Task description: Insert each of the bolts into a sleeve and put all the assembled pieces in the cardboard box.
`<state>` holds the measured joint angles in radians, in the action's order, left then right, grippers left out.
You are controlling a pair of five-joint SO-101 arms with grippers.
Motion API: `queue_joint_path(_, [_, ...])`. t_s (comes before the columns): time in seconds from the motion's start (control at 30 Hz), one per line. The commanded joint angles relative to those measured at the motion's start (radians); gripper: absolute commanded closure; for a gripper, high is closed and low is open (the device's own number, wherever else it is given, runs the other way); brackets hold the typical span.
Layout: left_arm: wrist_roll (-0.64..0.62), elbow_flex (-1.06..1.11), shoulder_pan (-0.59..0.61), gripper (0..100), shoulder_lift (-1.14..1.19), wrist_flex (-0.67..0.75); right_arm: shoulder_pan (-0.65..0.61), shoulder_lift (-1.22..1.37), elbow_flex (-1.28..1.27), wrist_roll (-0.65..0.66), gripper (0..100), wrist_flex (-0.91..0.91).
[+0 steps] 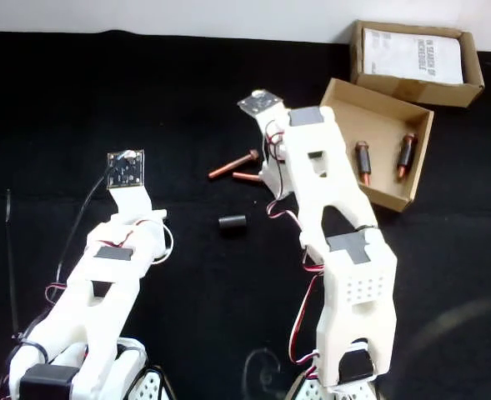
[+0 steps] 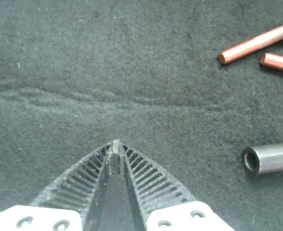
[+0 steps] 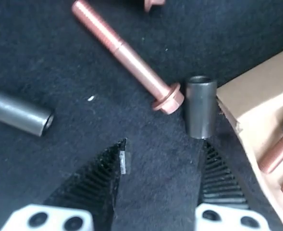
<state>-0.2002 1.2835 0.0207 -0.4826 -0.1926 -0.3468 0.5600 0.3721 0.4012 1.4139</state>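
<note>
We log left gripper [image 2: 115, 144] closed on nothing, right gripper [image 3: 165, 147] open by sleeve [image 3: 200, 106], bolt [image 3: 127, 53] and cardboard box [image 3: 256, 101] just beside it, toward right edge of bench [image 1: 453, 275].

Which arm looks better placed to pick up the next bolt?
Right. The right gripper is open, with a bolt and a sleeve just ahead of it. The left gripper is shut over bare cloth, with the bolts farther from it.

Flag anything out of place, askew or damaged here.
Nothing looks damaged or spilled. One sleeve lies outside the cardboard box, right beside its wall and next to the head of a loose bolt.
</note>
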Motion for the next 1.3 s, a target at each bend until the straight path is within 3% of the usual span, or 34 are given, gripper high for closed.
queue_joint_path(0.0, [0.000,-0.013,0.013,99,-0.013,0.014,-0.007,-0.022,0.008,0.052,79.3,-0.030])
queue_joint_path(0.53, [-0.003,-0.024,0.044,99,-0.012,0.014,0.094,0.291,0.400,0.115,79.3,0.030])
queue_joint_path(1.07, [-0.005,-0.088,0.045,99,0.088,0.011,0.142,0.369,0.900,0.178,79.3,0.338])
queue_joint_path(1.27, [-0.005,-0.088,0.045,99,0.088,0.011,0.162,0.372,0.866,0.178,79.3,0.346])
